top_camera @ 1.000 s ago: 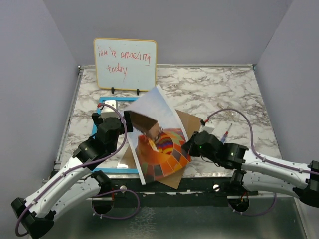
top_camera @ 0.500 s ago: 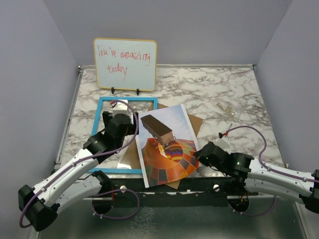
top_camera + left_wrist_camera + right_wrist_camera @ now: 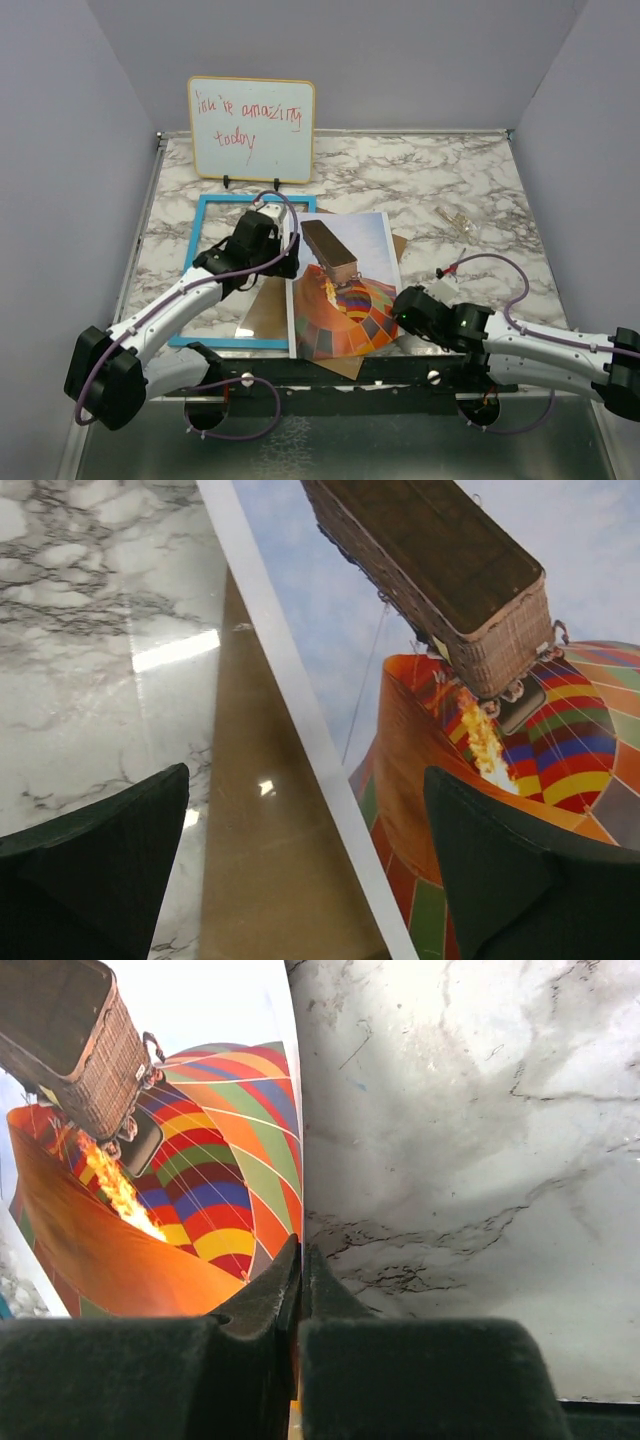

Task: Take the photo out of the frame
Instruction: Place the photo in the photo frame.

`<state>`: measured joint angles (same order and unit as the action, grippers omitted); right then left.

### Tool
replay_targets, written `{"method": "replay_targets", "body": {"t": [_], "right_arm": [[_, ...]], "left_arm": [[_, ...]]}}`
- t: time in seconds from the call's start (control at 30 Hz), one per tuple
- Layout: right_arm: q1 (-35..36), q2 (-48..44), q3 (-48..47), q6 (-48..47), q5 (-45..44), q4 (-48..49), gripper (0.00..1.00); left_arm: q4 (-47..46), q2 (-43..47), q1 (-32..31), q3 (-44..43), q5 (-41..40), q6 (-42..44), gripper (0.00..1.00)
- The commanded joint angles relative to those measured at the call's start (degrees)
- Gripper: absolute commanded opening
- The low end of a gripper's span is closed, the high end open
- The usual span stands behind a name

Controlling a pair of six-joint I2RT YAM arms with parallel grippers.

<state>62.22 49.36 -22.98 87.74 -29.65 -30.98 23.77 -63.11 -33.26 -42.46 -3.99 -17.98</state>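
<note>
Laid flatter since before, rectangular paper balloon photo [image 3: 342, 288] is pinched by closed right gripper [image 3: 300, 1256], confirmed wrist-side only; left gripper [image 3: 305, 776] held wide, empty.

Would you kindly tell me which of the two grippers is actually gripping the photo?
The right gripper: its jaws are shut on the right edge of the photo, while the left gripper hangs wide open above the left edge, holding nothing.

Plain grey walls [image 3: 400, 60] enclose a marble-patterned table [image 3: 430, 175] with a small whiteboard [image 3: 251, 128] at its back.
</note>
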Motion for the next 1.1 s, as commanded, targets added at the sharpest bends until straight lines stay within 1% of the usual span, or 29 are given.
{"method": "replay_targets", "body": {"t": [0.0, 0.03, 0.1, 0.2, 0.23, 0.27, 0.37, 0.43, 0.47, 0.57, 0.63, 0.77, 0.9, 0.97, 1.0, 1.07], "right_arm": [[0.1, -0.6, -0.4, -1.0, 0.9, 0.4, 0.05], [0.1, -1.3, -0.2, -1.1, 0.8, -0.3, 0.08], [0.1, -3.3, 0.5, -3.2, 1.7, 0.0, 0.18], [0.1, -6.8, 1.6, -8.8, 4.0, 1.8, 0.41], [0.1, -7.6, 1.8, -10.2, 4.4, 1.7, 0.45], [0.1, -8.2, 1.7, -10.3, 4.6, 0.7, 0.47], [0.0, -8.2, 1.4, -13.8, 6.3, 0.5, 0.47], [-0.3, -6.2, 1.0, -17.8, 9.3, 3.2, 0.45], [-0.3, -4.3, 0.5, -19.3, 10.8, 3.8, 0.43], [-0.3, 2.5, -2.7, -20.5, 11.7, 1.8, 0.34], [-0.3, 6.9, -4.1, -20.8, 11.7, 1.6, 0.33], [-0.3, 12.4, -5.6, -21.9, 14.1, 4.6, 0.31], [-0.3, 13.3, -6.1, -21.8, 14.3, 5.7, 0.31], [-0.3, 12.4, -6.0, -21.8, 13.9, 5.5, 0.32], [-0.3, 11.8, -5.9, -21.7, 13.6, 5.3, 0.34], [-0.3, 10.4, -5.9, -21.5, 12.7, 3.6, 0.43]], "left_arm": [[-3.2, -5.0, 1.5, -0.7, 14.6, -0.6, 0.99], [-3.0, -6.4, 1.9, -1.1, 15.6, -0.7, 0.99], [-2.8, -8.3, 2.4, -1.4, 16.3, -1.2, 0.99], [-2.9, -8.9, 3.4, -1.6, 16.4, -0.8, 0.99], [-3.1, -9.0, 3.9, -1.5, 17.1, -0.5, 0.99], [-3.2, -9.3, 4.2, -1.5, 18.2, 0.0, 0.99], [-2.8, -11.7, 4.9, -1.8, 21.4, 1.4, 0.99], [-2.7, -12.9, 5.0, -2.3, 23.1, 1.5, 0.96], [-2.9, -13.2, 5.0, -2.4, 23.4, 1.5, 0.94], [-3.3, -14.0, 5.2, -2.6, 23.4, 1.4, 0.91], [-3.2, -14.7, 5.3, -2.7, 23.5, 1.2, 0.87], [-3.8, -14.5, 5.5, -2.7, 23.4, 1.2, 0.71], [-4.6, -14.4, 5.6, -2.8, 21.4, 0.5, 0.58], [-4.6, -14.8, 5.7, -3.3, 20.9, 0.6, 0.45], [-4.6, -15.0, 5.7, -3.5, 20.6, 0.7, 0.39], [-4.8, -15.8, 5.7, -4.0, 20.2, 0.5, 0.27]]}}
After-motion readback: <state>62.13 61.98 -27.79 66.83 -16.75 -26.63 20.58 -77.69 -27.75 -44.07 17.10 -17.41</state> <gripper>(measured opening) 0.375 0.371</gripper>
